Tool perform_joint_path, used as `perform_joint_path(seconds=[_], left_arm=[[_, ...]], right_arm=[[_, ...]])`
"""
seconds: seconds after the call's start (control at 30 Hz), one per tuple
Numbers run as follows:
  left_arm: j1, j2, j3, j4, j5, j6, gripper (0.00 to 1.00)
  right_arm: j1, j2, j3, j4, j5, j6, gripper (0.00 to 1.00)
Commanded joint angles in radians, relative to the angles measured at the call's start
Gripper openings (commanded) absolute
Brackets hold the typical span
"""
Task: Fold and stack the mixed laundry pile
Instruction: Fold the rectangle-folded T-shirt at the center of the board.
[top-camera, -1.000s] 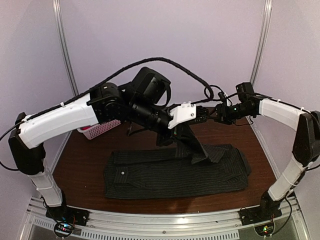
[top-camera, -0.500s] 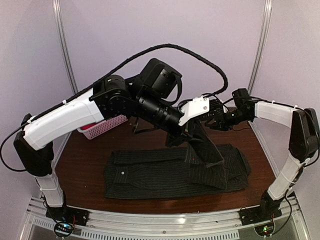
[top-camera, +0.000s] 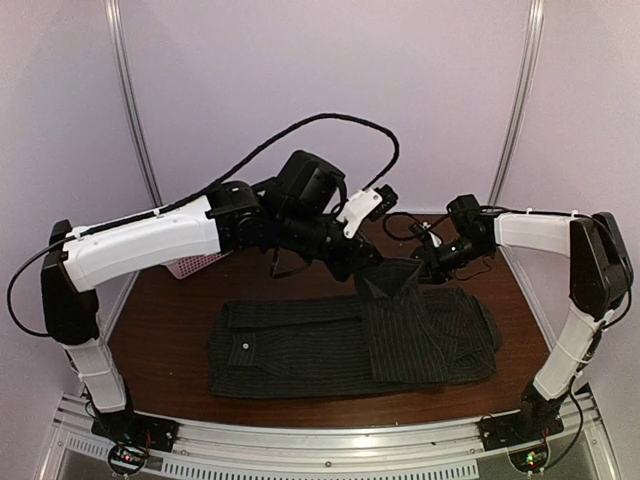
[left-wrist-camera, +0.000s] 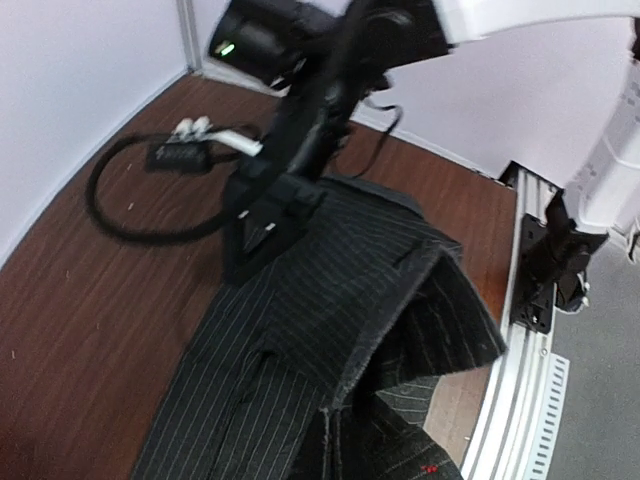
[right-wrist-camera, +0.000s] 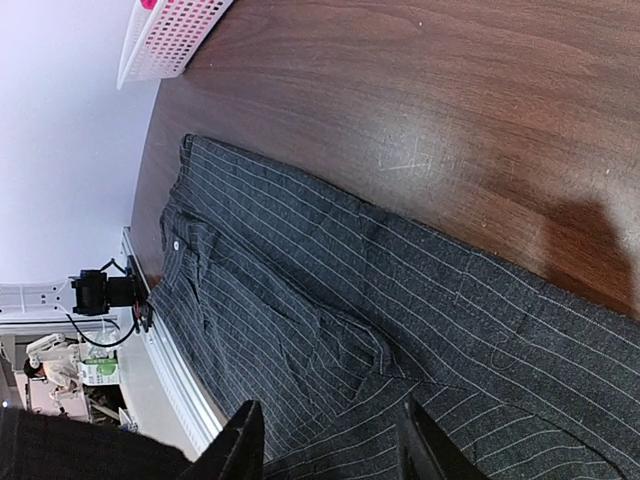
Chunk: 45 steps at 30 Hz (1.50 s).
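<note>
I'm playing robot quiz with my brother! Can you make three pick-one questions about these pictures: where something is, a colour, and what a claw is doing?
1. Where is the basket? A back left of the table B front right C on the floor
2. The spread-out shirt is: A red B dark grey, striped C yellow
3. The right gripper is: A shut on a sock B open C holding the basket
Answers: 1 A, far left corner; 2 B, thin stripes show; 3 B, fingers apart, empty.
</note>
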Motion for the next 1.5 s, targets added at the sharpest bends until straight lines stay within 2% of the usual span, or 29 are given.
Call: perform_joint_path(seconds=[0.0,0.07,0.2,0.8,1.0,1.17,1.27,1.33,1.4,1.47], left_arm=[[0.082,-0.155,-0.245,0.242,-0.080,-0.278,0.00],[0.132,-0.216,-0.384,0.297,-0.093,-0.370,0.00],[0.187,-0.286,-0.559,0.347,-0.182,-0.490,0.00],[0.247,-0.568,-1.142,0.546,-0.434,-0.869,0.00],[0.249,-0.595,-1.232,0.537,-0.488,-0.987,0.00],[0.249,-0.568,-1.209,0.410,-0.499,-1.065,0.03],[0.255,-0.567,-1.184,0.276,-0.536,-1.121,0.13],[0.266,-0.571,-1.157,0.166,-0.566,-1.160,0.27],[0.277,-0.580,-1.127,0.102,-0.592,-1.145,0.30],[0.283,-0.585,-1.075,0.011,-0.631,-1.118,0.43]], right_arm=[[-0.002,-0.005,0.003,-0.005,-0.005,-0.016,0.47],[-0.004,0.005,0.005,-0.011,0.003,-0.018,0.48],[-0.004,0.019,0.002,-0.012,0.027,-0.009,0.49],[-0.004,0.107,0.010,-0.134,0.139,-0.063,0.48],[-0.004,0.114,0.019,-0.141,0.153,-0.058,0.48],[-0.004,0.107,0.053,-0.159,0.184,-0.052,0.48],[-0.003,0.087,0.085,-0.178,0.201,-0.054,0.48],[-0.003,0.063,0.105,-0.194,0.206,-0.058,0.48],[-0.003,0.037,0.117,-0.217,0.204,-0.062,0.48],[-0.004,0.000,0.110,-0.233,0.202,-0.055,0.48]])
